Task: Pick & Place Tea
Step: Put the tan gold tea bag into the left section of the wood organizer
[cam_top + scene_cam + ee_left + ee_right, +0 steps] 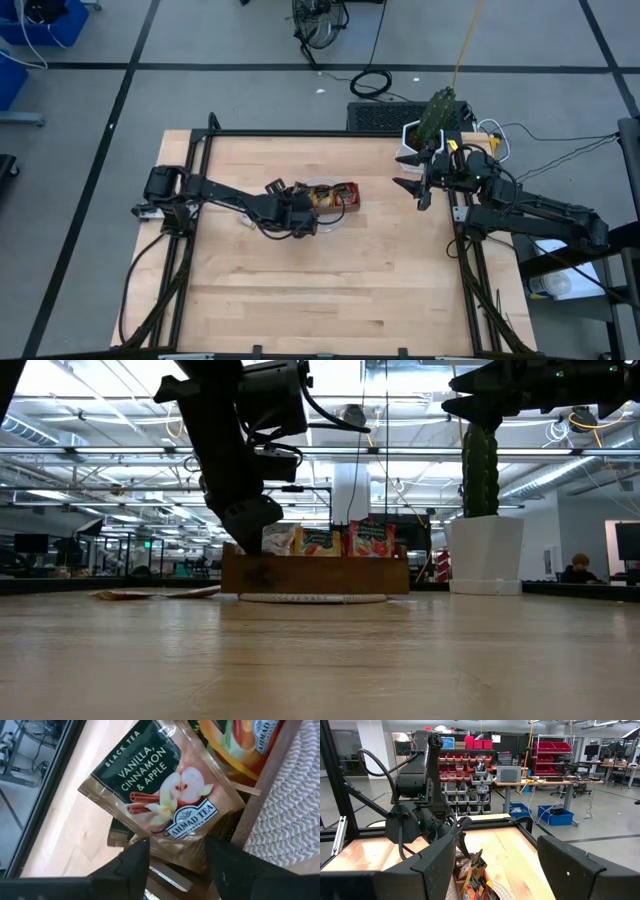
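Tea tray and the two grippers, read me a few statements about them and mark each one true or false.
1. The left gripper is at the wooden tray. True.
2. The beige sachet reads green tea. False: black tea, vanilla, cinnamon and apple.
3. The right gripper is over the tray. False: it waits near the table's right edge by the white pot.
4. The left gripper's fingers stand apart. True.

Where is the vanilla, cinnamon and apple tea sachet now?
The vanilla tea sachet stands in the wooden tray's left-end compartment, mid-table, beside the orange sachets, under the left gripper.
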Robot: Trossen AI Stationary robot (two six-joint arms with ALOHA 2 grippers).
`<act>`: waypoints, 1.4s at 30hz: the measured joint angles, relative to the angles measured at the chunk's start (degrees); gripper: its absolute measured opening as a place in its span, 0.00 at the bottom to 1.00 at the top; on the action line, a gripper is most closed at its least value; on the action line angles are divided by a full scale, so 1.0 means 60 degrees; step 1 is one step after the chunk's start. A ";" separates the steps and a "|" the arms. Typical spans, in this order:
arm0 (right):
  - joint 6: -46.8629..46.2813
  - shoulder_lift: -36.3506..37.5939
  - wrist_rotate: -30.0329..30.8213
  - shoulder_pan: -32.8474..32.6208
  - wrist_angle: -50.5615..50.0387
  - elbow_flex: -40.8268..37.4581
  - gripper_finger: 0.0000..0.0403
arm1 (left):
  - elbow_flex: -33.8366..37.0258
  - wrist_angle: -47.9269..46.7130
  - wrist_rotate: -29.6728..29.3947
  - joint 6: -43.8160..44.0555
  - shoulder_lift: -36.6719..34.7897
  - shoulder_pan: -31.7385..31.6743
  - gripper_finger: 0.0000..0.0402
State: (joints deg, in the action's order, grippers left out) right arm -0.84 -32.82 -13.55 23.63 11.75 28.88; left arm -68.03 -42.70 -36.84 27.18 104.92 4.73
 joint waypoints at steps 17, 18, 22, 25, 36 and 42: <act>0.0000 0.0004 -0.0006 0.0000 -0.0001 0.0000 0.65 | 0.0007 -0.0111 -0.0092 -0.0923 -0.1540 0.0177 0.52; 0.0010 0.0004 -0.0006 0.0000 -0.0004 0.0000 0.65 | 0.0004 -0.0096 -0.0037 -0.0966 -0.1640 0.0165 0.52; 0.0036 0.0004 -0.0006 0.0001 -0.0032 0.0000 0.65 | 0.0004 0.0134 0.2200 -0.1700 -0.1711 -0.0129 0.49; 0.0036 0.0004 -0.0006 0.0000 -0.0089 0.0000 0.65 | 0.0004 0.0479 0.3562 -0.2193 -0.1618 -0.0386 0.35; 0.0108 0.0004 -0.0006 -0.0002 -0.0289 0.0000 0.65 | 0.0001 0.0592 0.3687 -0.3037 -0.1469 -0.1077 0.01; 0.0118 0.0004 -0.0009 -0.0002 -0.0325 0.0000 0.65 | -0.0011 0.0857 0.4522 -0.3096 -0.1034 -0.1166 0.01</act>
State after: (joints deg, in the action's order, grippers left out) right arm -0.13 -32.80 -13.60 23.62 9.80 28.88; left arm -68.10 -37.56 -9.71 8.60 98.72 -2.26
